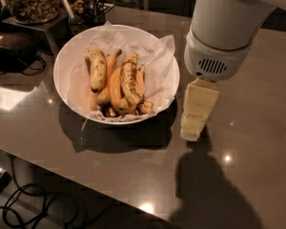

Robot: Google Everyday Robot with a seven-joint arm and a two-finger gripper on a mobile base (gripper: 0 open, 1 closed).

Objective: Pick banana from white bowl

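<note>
The scene was dim and warm-toned, lit from overhead: small bright glints sat on the glossy table (262, 109) near its front edge, and a broad pale reflection lay at its left side. The white bowl (63, 75) was the brightest thing in view, its paper lining (159, 56) nearly washed out, and it threw a dark shadow onto the table just in front of it. The gripper (191, 133), hanging just right of the bowl with its tip well above the table, was lit pale cream and cast a heavy shadow toward the front edge.
</note>
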